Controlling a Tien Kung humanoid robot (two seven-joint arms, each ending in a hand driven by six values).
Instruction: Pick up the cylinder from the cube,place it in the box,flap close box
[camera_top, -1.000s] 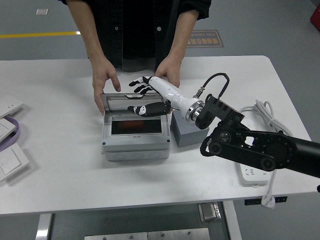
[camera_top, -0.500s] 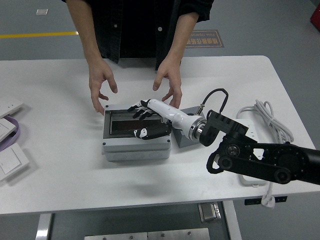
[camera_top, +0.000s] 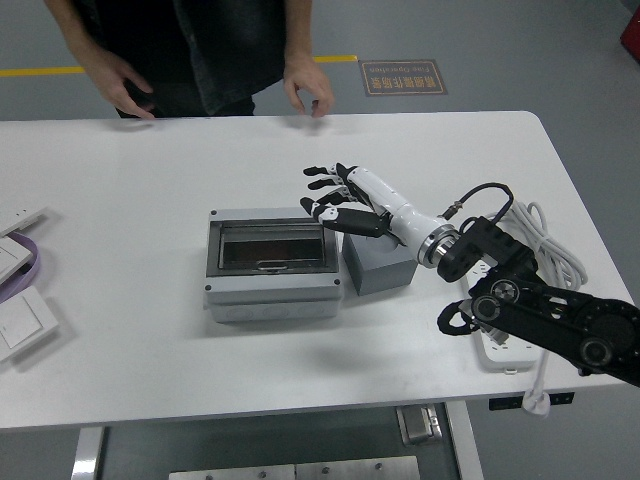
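Observation:
A grey box (camera_top: 268, 265) with a smoked clear flap lying shut on top sits at the table's middle. A reddish shape shows dimly under the flap; I cannot tell what it is. A grey cube (camera_top: 380, 265) stands against the box's right side with nothing on top. My right hand (camera_top: 330, 195) hovers above the cube's far left corner, fingers spread and empty. The person has stepped back, with both hands (camera_top: 308, 90) near the table's far edge.
A white power strip (camera_top: 500, 345) and its cable (camera_top: 545, 245) lie at the right under my forearm. White switch plates (camera_top: 25, 320) and a purple band (camera_top: 30, 262) lie at the left edge.
The box's flap went from raised to shut flat. My right hand lifted off the flap and drew back right above the cube. The person's hands left the box and withdrew to the far edge.

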